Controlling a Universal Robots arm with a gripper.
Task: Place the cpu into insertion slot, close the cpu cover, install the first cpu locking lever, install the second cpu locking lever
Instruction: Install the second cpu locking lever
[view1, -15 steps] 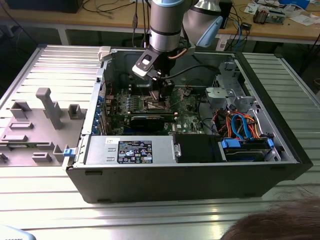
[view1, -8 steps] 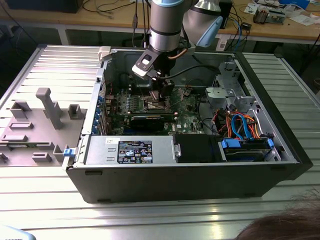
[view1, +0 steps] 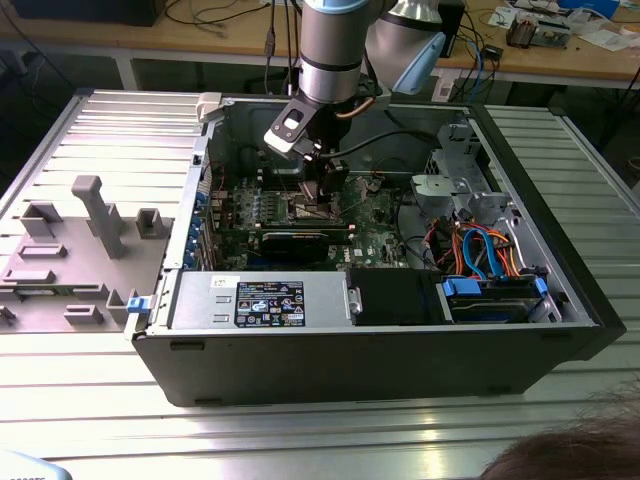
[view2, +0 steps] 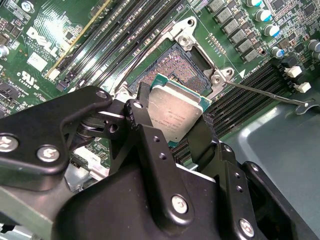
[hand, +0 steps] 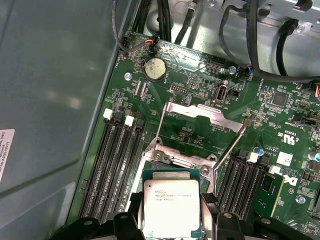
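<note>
The gripper pinches the cpu by two opposite edges, holding it partly over the open insertion slot; the cpu cover lies folded open beside that slot.

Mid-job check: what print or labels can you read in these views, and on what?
cpu top, held in the gripper: faint print, too small to read.
motherboard: white markings, not reliably legible.
power supply label: too small.
case wall sticker: cut off, blurred.
</note>
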